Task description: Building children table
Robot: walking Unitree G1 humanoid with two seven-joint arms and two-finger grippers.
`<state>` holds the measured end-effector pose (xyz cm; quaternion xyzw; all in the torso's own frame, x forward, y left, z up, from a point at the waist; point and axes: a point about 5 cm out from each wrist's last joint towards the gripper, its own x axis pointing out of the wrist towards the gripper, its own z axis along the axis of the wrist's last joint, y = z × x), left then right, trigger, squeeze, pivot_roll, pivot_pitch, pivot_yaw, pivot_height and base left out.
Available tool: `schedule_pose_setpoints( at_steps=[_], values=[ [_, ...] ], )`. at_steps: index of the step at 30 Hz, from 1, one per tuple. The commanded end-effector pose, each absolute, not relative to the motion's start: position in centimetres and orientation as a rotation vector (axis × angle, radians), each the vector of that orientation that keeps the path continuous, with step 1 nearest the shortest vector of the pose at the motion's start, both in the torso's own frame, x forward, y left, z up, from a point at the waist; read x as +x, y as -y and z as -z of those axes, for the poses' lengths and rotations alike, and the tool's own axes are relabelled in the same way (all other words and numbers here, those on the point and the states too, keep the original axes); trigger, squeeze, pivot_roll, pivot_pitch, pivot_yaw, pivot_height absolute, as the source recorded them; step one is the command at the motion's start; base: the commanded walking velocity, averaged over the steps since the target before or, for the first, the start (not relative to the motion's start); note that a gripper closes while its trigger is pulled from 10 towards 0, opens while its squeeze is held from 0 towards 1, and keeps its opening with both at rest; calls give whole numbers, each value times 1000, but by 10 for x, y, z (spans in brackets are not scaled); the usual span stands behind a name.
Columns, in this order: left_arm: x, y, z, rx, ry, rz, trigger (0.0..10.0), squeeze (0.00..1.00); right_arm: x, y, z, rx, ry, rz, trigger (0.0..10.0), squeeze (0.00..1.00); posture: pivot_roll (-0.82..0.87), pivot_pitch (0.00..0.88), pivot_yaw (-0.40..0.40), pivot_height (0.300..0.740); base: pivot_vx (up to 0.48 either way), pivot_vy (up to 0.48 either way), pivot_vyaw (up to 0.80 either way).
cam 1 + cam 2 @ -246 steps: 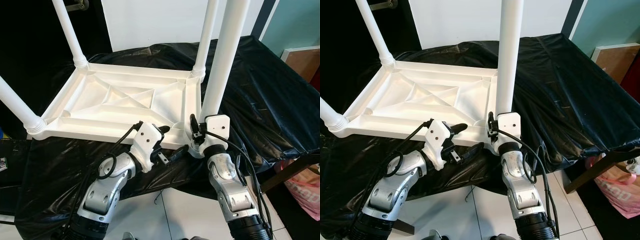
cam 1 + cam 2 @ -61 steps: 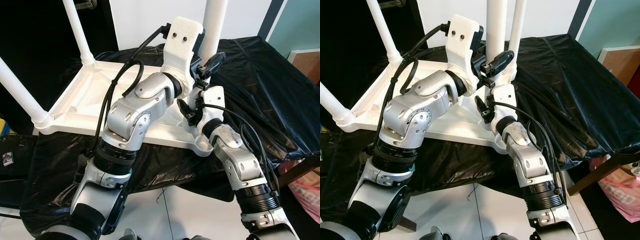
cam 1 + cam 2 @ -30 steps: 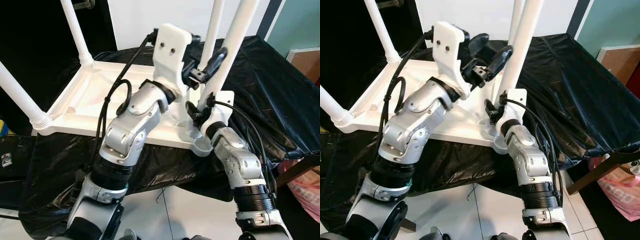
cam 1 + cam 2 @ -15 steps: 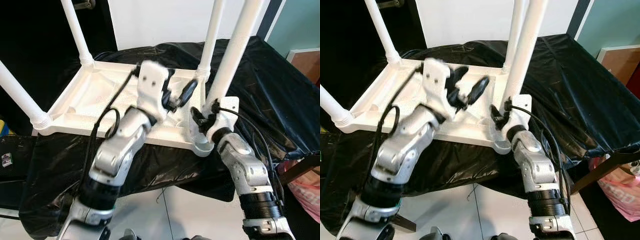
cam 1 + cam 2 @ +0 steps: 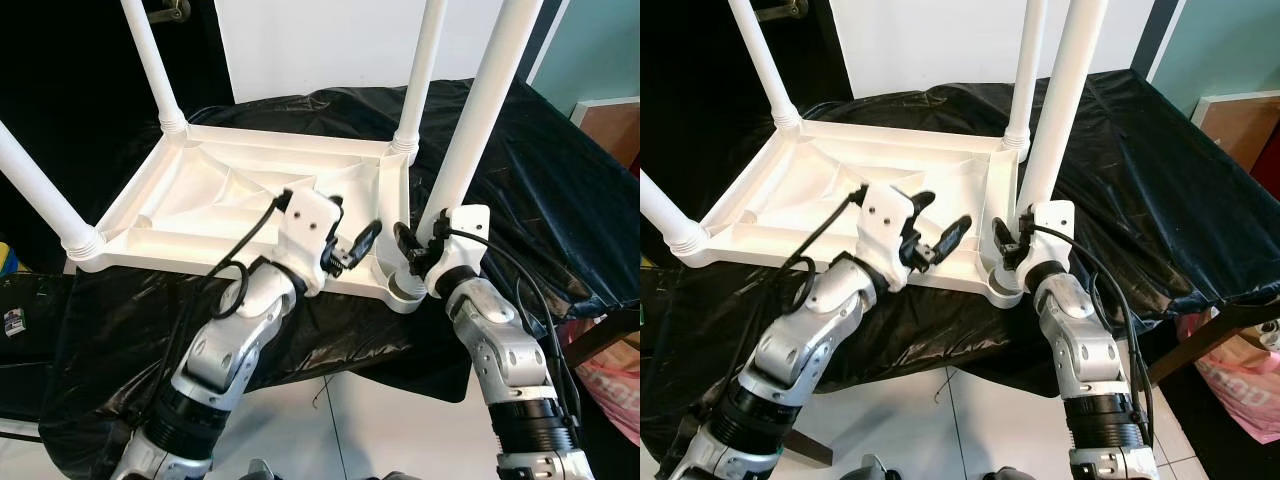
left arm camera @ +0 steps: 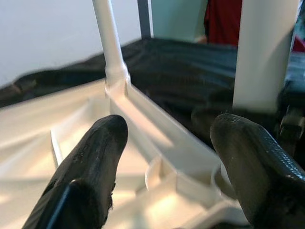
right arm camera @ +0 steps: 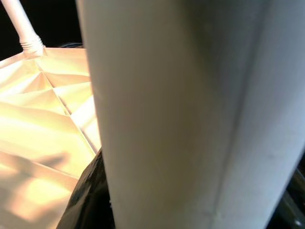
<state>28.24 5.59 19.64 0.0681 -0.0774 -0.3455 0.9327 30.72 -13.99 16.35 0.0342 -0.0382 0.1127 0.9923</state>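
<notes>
I have the white children's table top point(image 5: 240, 200) lying upside down on the worktop point(image 5: 560, 190), which is draped in black plastic sheeting, and three legs already stand up from its corners: the far-left leg point(image 5: 150, 60), the near-left leg point(image 5: 35, 200) and the far-right leg point(image 5: 425, 60). My right pincer point(image 5: 420, 245) is clamped on the fourth leg point(image 5: 480, 110), low on its shaft, with that leg rising up and slightly away from the pincer and its lower end sitting at the near-right corner socket point(image 5: 403, 290) just below the fingers; I cannot tell from the head views whether the end is fully seated in the socket. In the right wrist view the fourth leg point(image 7: 190, 114) stands right against the camera, with a black finger point(image 7: 88, 200) pressed to its side and the ribbed underside of the table top point(image 7: 43, 109) spreading out beyond it. My left pincer point(image 5: 345, 240) hovers just beside the right one, over the near edge of the table top, its two black fingers spread apart and holding nothing. In the left wrist view those fingers point(image 6: 90, 162) frame the corner rib of the table top point(image 6: 143, 129), with the far-right leg point(image 6: 109, 38) beyond the tip of the left finger and the fourth leg point(image 6: 264, 52) close to the other finger.
</notes>
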Motion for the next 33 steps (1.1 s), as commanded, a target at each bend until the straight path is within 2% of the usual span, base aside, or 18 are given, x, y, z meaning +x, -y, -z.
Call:
schedule_pose_setpoints(
  at_steps=[1, 17, 33],
  values=[
    [278, -51, -191, 169, 139, 821, 10000, 0, 305, 140, -152, 52, 26, -234, 10000, 0, -22, 73, -6, 740, 0, 0, 0],
    [269, -50, -188, 166, 140, 834, 10000, 0, 301, 129, -128, -1, 25, -285, 10000, 0, -26, 84, -2, 740, 0, 0, 0],
    [270, -50, -194, 146, 154, 820, 10000, 0, 294, 137, -120, -41, 155, -288, 10000, 0, -22, 101, -5, 740, 0, 0, 0]
  ],
)
